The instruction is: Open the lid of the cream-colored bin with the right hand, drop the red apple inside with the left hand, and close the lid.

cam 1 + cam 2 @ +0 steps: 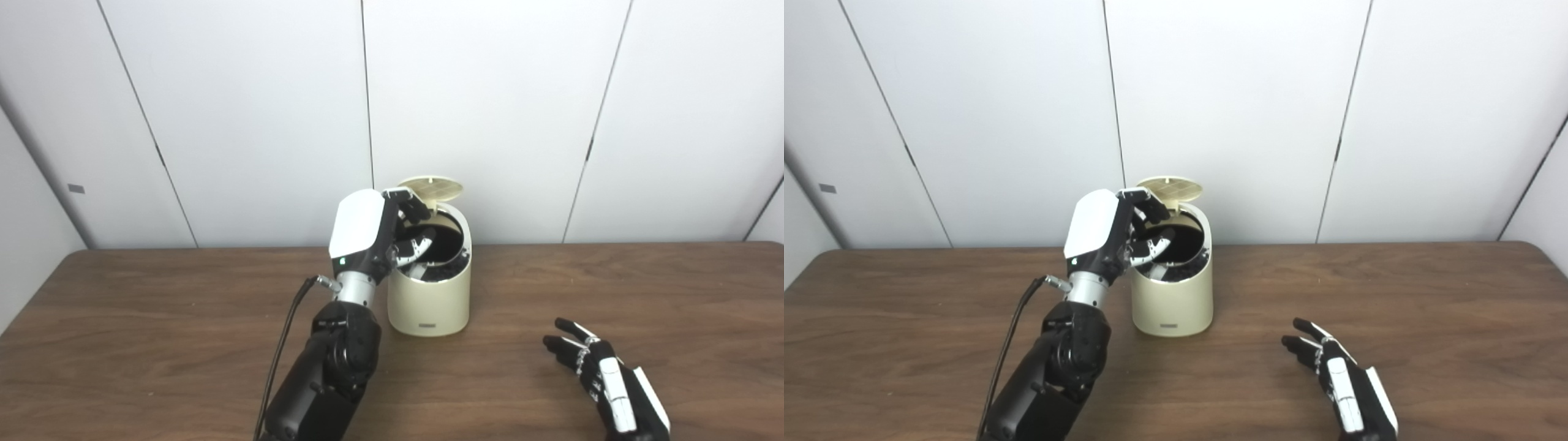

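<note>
We see the cream-colored bin (430, 300) standing upright on the wooden table (153, 343), nr the back edge and roughly mid-way along it, w/ a white panelled wall (245, 110) right behind. Its lid (430, 187) is up, tipped back at the rear of the rim, ribbed underside facing fwd, so the dark inside is open to view. Our left hand (392, 236) is raised over the bin's left side, white back-plate toward the cameras, its fingers (415, 245) curled loosely and reaching over the rim into the opening; one upper finger sits just beside the lid's front edge, tho we can't tell if it touches. We can't make out anything held in that hand, and the fingers are apart, not clenched. The red apple isn't visible to us in either view; whether it lies in the bin's dark interior we can't tell. A black cable (288, 343) runs along the left forearm down to the front edge. Our right hand (603, 376) hovers above the table nr the front-right, well apart from the bin, fingers spread and pointing toward the back-left, holding nothing. The bin has a small label nr its base at the front.
</note>
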Motion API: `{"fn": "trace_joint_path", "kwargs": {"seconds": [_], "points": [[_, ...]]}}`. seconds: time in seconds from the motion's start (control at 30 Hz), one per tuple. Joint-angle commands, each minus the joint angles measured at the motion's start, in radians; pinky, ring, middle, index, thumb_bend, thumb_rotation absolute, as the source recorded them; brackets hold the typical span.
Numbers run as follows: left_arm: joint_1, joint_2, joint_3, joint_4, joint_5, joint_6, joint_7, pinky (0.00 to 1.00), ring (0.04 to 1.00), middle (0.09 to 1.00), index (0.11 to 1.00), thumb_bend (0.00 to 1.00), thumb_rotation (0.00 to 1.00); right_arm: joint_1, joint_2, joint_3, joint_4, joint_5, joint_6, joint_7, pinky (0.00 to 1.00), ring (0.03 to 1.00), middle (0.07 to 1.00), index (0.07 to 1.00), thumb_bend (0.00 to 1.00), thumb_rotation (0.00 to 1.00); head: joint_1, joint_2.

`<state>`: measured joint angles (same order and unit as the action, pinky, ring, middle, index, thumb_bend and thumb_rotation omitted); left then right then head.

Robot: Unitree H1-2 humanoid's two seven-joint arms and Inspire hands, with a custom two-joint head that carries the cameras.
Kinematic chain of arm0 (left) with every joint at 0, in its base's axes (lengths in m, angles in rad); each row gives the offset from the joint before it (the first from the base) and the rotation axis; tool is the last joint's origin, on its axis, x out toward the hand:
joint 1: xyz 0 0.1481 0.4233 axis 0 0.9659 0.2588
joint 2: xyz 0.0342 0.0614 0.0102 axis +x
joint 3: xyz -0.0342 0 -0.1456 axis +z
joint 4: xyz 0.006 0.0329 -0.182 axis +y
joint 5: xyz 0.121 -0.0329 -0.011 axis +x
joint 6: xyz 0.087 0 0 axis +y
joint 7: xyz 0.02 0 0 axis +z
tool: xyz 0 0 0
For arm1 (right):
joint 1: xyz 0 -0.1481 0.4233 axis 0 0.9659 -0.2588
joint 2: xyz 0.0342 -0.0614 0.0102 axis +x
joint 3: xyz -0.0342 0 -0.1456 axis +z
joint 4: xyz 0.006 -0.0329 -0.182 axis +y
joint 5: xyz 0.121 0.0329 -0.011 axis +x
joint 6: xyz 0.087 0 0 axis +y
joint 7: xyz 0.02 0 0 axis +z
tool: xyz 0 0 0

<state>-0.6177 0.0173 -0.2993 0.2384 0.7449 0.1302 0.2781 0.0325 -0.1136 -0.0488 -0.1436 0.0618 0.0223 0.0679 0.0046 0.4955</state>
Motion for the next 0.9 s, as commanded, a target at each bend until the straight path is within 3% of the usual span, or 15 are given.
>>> {"fn": "trace_joint_path", "kwargs": {"seconds": [0.0,0.17,0.4,0.73,0.87], "points": [[-0.045,0.001,0.002,-0.015,0.004,-0.051,0.038,0.29,0.396,0.489,0.525,0.47,0.0,-0.026,-0.007,-0.001,-0.01,0.003,-0.043,0.006,0.87,0.797,0.741,0.808,0.59,1.0,0.002,0.0],[-0.024,0.01,0.025,-0.043,-0.03,-0.122,0.059,0.31,0.376,0.458,0.53,0.47,0.0,-0.032,-0.004,-0.003,-0.002,0.014,-0.048,0.009,0.87,0.798,0.743,0.811,0.59,1.0,0.004,-0.003],[0.041,0.023,0.073,-0.09,-0.093,-0.297,0.127,0.34,0.409,0.502,0.501,0.48,0.0,-0.037,-0.009,-0.009,0.004,0.021,-0.046,0.013,0.85,0.803,0.747,0.817,0.6,1.0,0.018,-0.006],[0.175,0.021,0.176,-0.323,-0.297,-0.202,-0.049,0.32,0.413,0.531,0.509,0.5,0.0,-0.036,-0.014,-0.027,-0.019,0.053,-0.039,0.018,0.85,0.835,0.789,0.818,0.59,1.0,0.012,-0.003],[0.243,0.031,0.242,-0.411,-0.402,-0.089,-0.131,0.37,0.463,0.491,0.5,0.51,0.0,-0.055,-0.019,-0.04,-0.029,0.066,-0.031,0.016,0.86,0.88,0.852,0.831,0.6,1.0,0.005,0.009]]}}
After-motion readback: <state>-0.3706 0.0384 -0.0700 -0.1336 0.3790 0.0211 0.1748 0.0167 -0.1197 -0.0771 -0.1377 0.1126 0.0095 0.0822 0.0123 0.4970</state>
